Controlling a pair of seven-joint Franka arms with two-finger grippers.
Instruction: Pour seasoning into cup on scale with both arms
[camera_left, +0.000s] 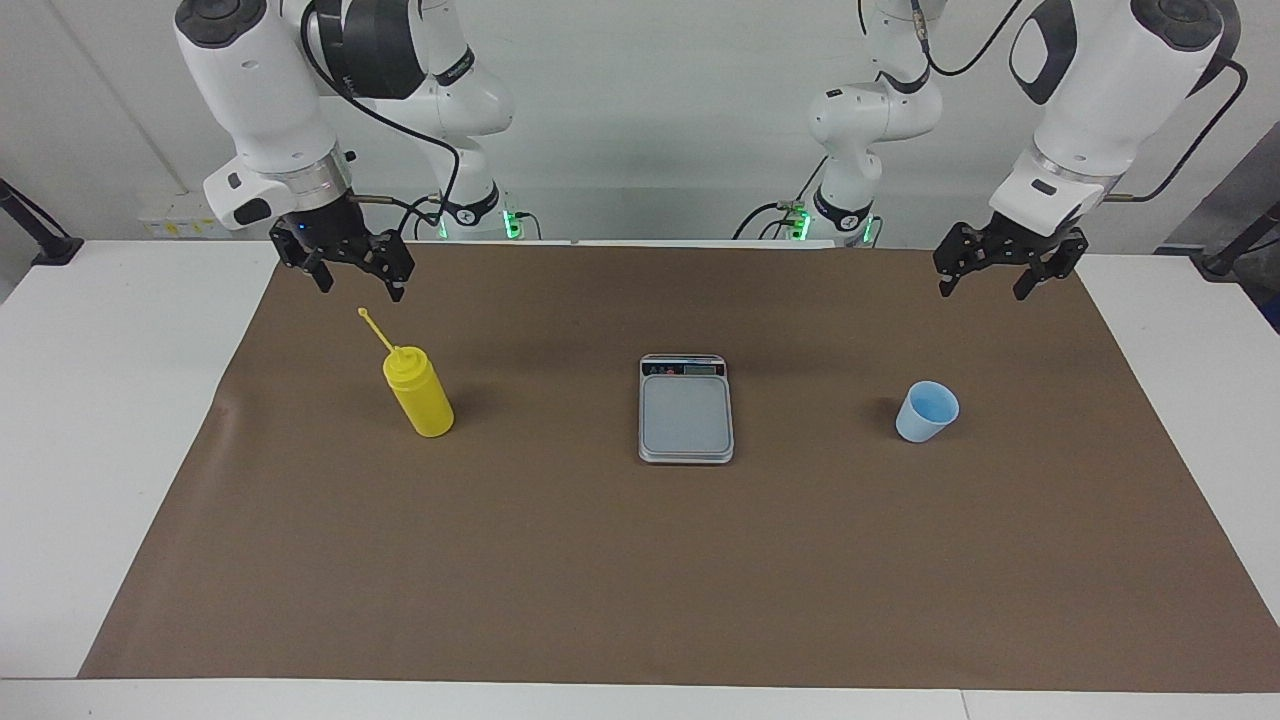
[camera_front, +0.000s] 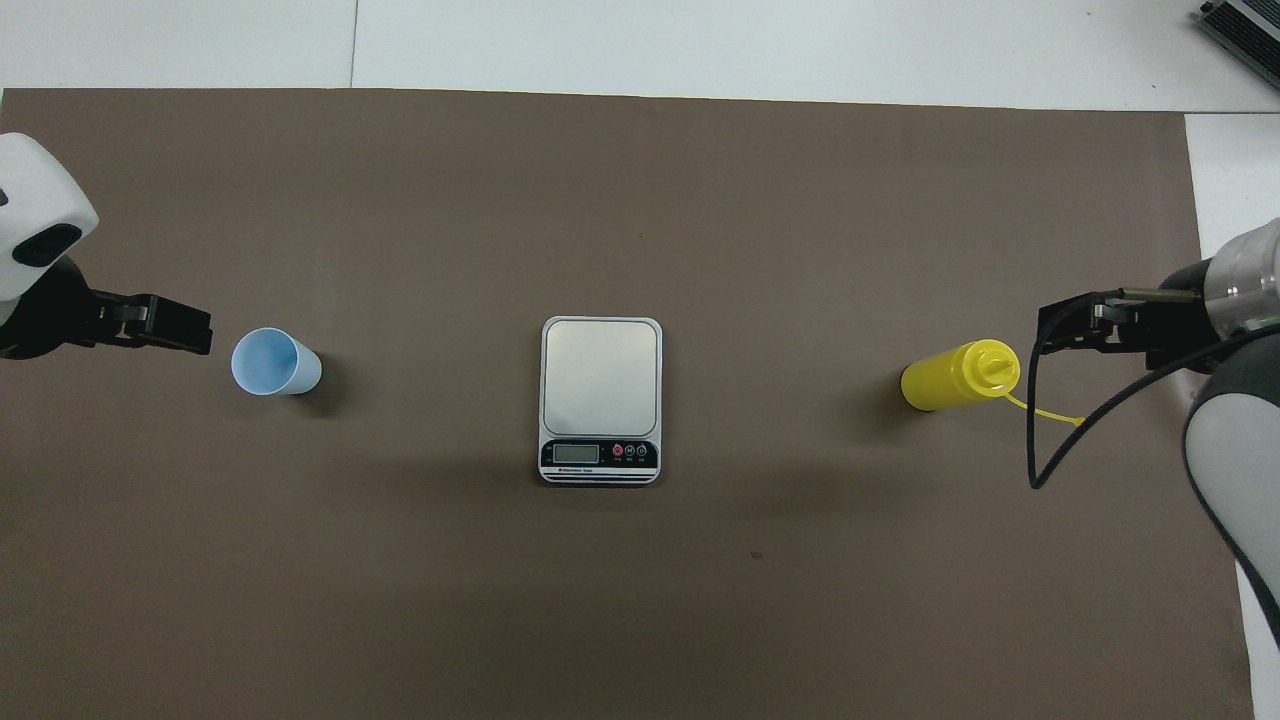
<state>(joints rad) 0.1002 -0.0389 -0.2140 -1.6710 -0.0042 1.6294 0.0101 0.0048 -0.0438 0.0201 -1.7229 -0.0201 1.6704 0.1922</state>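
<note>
Not started yet — both claws spread, empty. Left claw (camera_left: 985, 275) hangs near cup (camera_left: 927, 411); right claw (camera_left: 352, 272) near seasoning (camera_left: 420, 395). Scale (camera_left: 686, 408) sits btwn, bare. Next, prob: left grips cup — sets it on scale.

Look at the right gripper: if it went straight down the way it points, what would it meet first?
Probably the yellow squeeze bottle, or the brown mat. The right gripper hangs open above the mat, roughly over the bottle; depth is unclear, so it may just miss the nozzle.
</note>
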